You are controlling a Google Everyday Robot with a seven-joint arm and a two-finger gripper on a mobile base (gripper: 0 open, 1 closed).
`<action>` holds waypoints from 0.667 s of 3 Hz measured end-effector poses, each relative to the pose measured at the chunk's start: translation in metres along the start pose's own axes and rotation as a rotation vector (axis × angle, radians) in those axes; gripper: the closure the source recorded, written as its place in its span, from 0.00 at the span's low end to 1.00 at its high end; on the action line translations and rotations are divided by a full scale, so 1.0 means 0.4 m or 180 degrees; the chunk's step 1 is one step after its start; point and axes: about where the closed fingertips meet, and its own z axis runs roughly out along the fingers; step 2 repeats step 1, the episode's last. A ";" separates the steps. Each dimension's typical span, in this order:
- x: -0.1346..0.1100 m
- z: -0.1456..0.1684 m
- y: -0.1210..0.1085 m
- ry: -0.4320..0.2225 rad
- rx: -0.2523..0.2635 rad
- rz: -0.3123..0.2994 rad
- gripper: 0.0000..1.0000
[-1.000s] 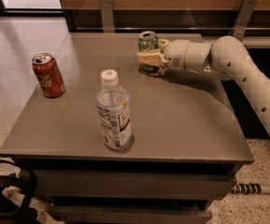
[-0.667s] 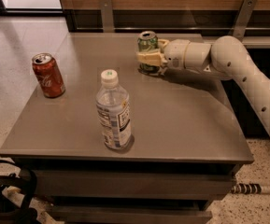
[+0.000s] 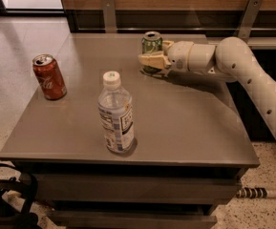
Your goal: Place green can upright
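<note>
I see the small dark-green metal can standing upright near the grey table's twelve o'clock edge. My cream gripper reaches in from three o'clock, in front of the can's lower body.

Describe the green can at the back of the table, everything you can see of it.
The green can is a small, dark-green metal drink can with a silver rim and pull-tab on top. It stands upright near the far edge of the grey table, right of centre. The gripper comes in from the right and covers its lower front; whether it grips the can cannot be told. Nothing else is near it.
</note>
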 end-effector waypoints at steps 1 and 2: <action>0.000 0.007 0.004 -0.0001 -0.0015 0.0000 0.00; 0.000 0.007 0.004 -0.0001 -0.0015 0.0000 0.00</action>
